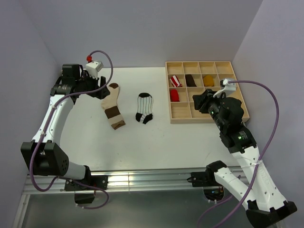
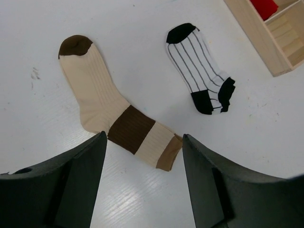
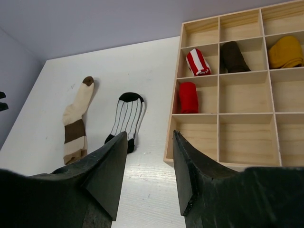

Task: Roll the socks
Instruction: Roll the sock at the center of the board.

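White table, tray holding four sock bundles, left fingers and right fingers spread

Cream sock banded brown — white sock striped black.

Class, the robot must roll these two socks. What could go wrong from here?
1. The open left gripper hangs over the cream sock with brown bands; a shallow pinch may drag it instead of rolling.
2. The white black-striped sock lies close; dragging might disturb it.
3. The open right gripper, near the wooden compartment tray, could clip it.
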Robot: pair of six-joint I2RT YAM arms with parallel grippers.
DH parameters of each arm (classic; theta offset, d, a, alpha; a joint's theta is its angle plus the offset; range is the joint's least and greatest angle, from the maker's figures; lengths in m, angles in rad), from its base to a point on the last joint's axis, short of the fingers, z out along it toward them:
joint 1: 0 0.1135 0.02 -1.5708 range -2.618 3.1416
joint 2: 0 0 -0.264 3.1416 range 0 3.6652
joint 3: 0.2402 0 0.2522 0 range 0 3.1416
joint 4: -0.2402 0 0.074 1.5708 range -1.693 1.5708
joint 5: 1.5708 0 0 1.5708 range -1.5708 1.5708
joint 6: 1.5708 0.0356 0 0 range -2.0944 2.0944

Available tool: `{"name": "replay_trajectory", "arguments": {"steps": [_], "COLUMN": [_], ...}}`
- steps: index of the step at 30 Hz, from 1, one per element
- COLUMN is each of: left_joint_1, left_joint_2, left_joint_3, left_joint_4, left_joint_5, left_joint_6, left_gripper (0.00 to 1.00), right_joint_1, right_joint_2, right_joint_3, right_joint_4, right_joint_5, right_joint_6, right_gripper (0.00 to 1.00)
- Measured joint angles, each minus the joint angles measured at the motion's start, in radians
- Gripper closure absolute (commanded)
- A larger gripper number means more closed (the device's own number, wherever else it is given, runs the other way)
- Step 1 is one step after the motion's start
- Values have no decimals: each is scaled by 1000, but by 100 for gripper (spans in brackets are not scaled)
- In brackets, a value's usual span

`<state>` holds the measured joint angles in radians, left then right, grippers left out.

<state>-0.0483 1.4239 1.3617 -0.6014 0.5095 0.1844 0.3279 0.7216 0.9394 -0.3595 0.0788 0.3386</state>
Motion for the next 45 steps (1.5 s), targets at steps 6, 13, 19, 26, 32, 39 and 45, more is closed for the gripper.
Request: {"name": "replay_trajectory", "arguments": {"steps": [6, 13, 19, 26, 32, 39, 45], "left_joint_1": [0, -6, -42, -216, -244, -308, -317], "left_joint_2": [-11, -28, -21, -15, 26, 100, 127], "left_joint_3": [-23, -138, -223, -400, -446, -483, -492], "left_joint_4": [-13, 9, 18, 81, 194, 271, 293], "left_joint_5": [-59, -118, -142, -220, -274, -324, -333], "left_joint_6": [75, 188, 259, 297, 297, 301, 308], "left_gripper": [27, 27, 30, 36, 41, 43, 46], "right_joint_1": [0, 0, 0, 0, 0, 0, 0], "right_joint_2": [2, 21, 23, 42, 53, 60, 60], "right_joint_3": [-7, -19, -37, -65, -89, -97, -102], "right_joint_4": [1, 5, 10, 25, 43, 55, 65], "right_joint_5": [-1, -9, -13, -27, -38, -42, -42], "right_joint_6": [0, 11, 22, 44, 58, 65, 65], "right_gripper": [49, 49, 49, 49, 49, 49, 50]}}
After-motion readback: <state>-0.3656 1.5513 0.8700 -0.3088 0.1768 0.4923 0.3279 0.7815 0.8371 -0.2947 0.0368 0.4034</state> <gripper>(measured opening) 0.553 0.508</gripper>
